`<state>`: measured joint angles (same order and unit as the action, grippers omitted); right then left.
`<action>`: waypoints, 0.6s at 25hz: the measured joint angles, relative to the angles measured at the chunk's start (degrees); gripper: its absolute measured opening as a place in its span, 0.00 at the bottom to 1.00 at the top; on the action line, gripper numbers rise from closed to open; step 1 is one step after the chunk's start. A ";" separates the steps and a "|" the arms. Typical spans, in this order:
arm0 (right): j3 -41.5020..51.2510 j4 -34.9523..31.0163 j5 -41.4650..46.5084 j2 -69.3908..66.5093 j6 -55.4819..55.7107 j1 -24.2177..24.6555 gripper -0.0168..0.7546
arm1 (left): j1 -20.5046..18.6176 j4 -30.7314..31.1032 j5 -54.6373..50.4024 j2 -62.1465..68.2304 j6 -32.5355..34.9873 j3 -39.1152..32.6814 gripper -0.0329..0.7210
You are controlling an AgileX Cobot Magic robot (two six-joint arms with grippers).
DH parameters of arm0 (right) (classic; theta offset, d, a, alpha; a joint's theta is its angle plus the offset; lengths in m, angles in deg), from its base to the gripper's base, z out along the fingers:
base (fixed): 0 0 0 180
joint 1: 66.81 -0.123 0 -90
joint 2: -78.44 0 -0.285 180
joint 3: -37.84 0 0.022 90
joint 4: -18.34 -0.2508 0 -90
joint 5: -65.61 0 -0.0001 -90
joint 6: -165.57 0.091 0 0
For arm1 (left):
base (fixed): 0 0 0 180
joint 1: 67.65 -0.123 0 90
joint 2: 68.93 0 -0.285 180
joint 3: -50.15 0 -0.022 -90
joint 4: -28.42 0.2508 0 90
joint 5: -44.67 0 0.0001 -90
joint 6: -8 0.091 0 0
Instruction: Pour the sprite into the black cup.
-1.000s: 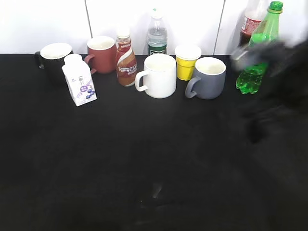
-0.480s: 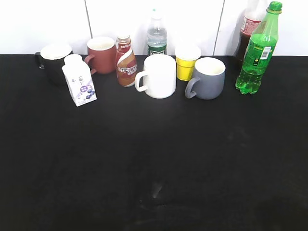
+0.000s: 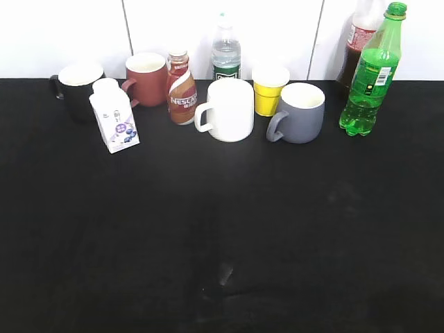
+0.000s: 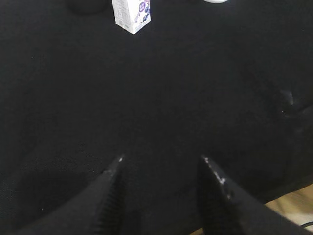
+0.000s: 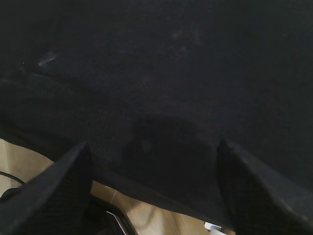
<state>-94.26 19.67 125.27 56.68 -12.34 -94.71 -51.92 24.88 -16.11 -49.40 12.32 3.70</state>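
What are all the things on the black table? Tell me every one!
black cup: one, glossy black with white inside, back row far left
milk carton: one, white with purple print, just in front of the black cup
red mug: one, brownish red, back row
Nescafe bottle: one, brown and white, beside the red mug
water bottle: one, clear with dark label, behind the white mug
white mug: one, white, middle
yellow cup: one, yellow
grey mug: one, grey
sprite: one, green, far right, upright
dark drink bottle: one, red label, behind the sprite
left gripper: open, empty
right gripper: open, empty
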 joint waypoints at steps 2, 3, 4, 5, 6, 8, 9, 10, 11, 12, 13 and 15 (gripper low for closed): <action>0.00 -0.13 0.00 0.08 0.00 5.39 0.78 | -4.54 -0.04 0.07 -1.73 0.00 0.00 0.52; 0.00 -0.18 0.00 0.70 -0.06 11.14 0.78 | -8.21 -0.04 0.11 -3.69 0.00 0.00 0.52; 0.00 -0.18 -0.01 2.15 -0.06 17.92 0.78 | -11.38 -0.04 0.11 -6.63 0.00 0.00 0.51; 0.00 -0.18 -0.01 4.20 -0.12 23.63 0.78 | -13.95 -0.04 0.11 -9.20 0.05 0.00 0.50; 0.00 -0.18 -0.01 7.25 -0.12 27.04 0.78 | -15.07 -0.04 0.09 -11.57 0.10 0.00 0.48; 0.00 -0.18 0.00 13.79 -0.12 29.03 0.78 | -15.23 -0.04 0.09 -12.10 0.10 0.00 0.45; 0.00 -0.26 0.05 14.41 -0.12 29.03 0.78 | -15.23 -0.19 0.16 -12.14 0.10 0.00 0.43; 0.00 -0.39 0.02 14.42 -0.12 29.08 0.78 | -15.30 -0.20 0.16 -12.14 0.10 0.00 0.41; 0.00 -0.46 0.02 14.47 -0.12 29.14 0.78 | -15.36 -0.20 0.16 -12.14 0.10 0.00 0.39; 0.00 -0.46 0.02 14.47 -0.12 29.14 0.78 | -15.41 -0.20 0.16 -12.14 0.10 0.00 0.38; 0.00 -0.52 0.02 14.53 -0.12 29.14 0.78 | -15.41 -0.20 0.16 -12.14 0.10 0.00 0.37; 0.00 -0.58 0.02 14.53 -0.12 29.14 0.78 | -15.41 -0.20 0.16 -12.14 0.10 0.00 0.36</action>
<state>-94.26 19.08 125.29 71.20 -12.46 -65.57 -67.32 24.68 -15.95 -61.54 12.42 3.70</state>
